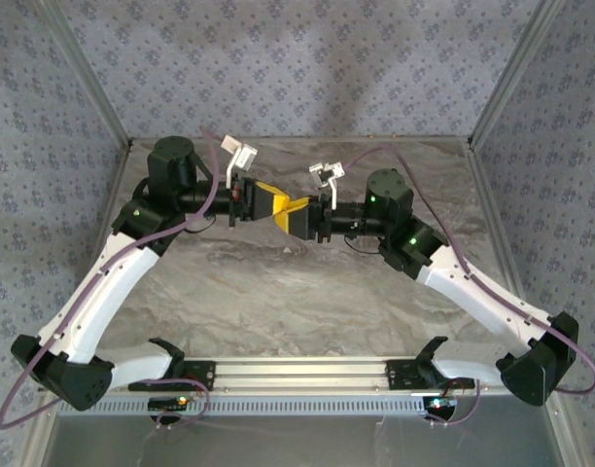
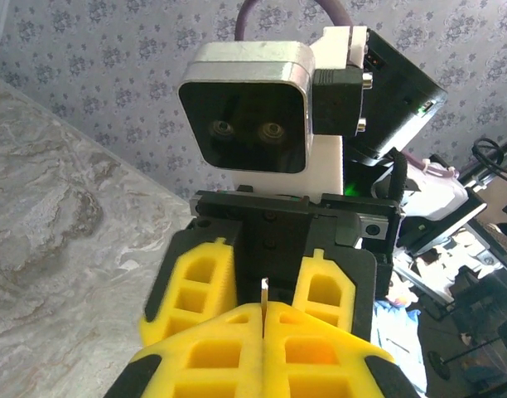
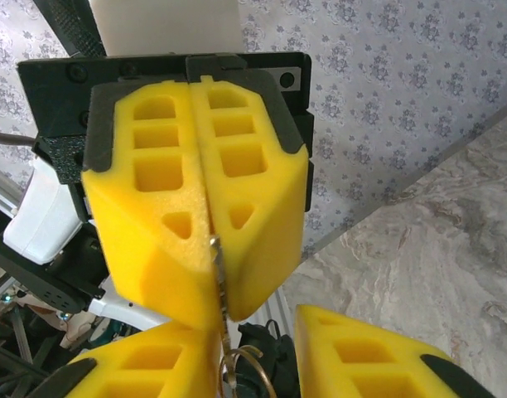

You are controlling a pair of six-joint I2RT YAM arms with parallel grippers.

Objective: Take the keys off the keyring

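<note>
Both grippers meet tip to tip above the middle of the table. My left gripper (image 1: 275,205) (image 2: 262,319) is shut on a key (image 2: 263,290), whose thin metal edge pokes out between its yellow fingers. In the right wrist view that key (image 3: 219,269) runs down out of the left gripper (image 3: 214,308), and the keyring (image 3: 252,375), a thin wire loop, hangs from its lower end. My right gripper (image 1: 297,217) (image 3: 253,348) (image 2: 264,259) is open, one finger on each side of the key and ring. The ring sits close to the finger (image 3: 146,369) on the left of that view.
The marbled grey tabletop (image 1: 307,292) lies below the arms. Patterned walls (image 1: 297,68) close in the back and sides. A metal rail (image 1: 297,372) with the arm bases runs along the near edge.
</note>
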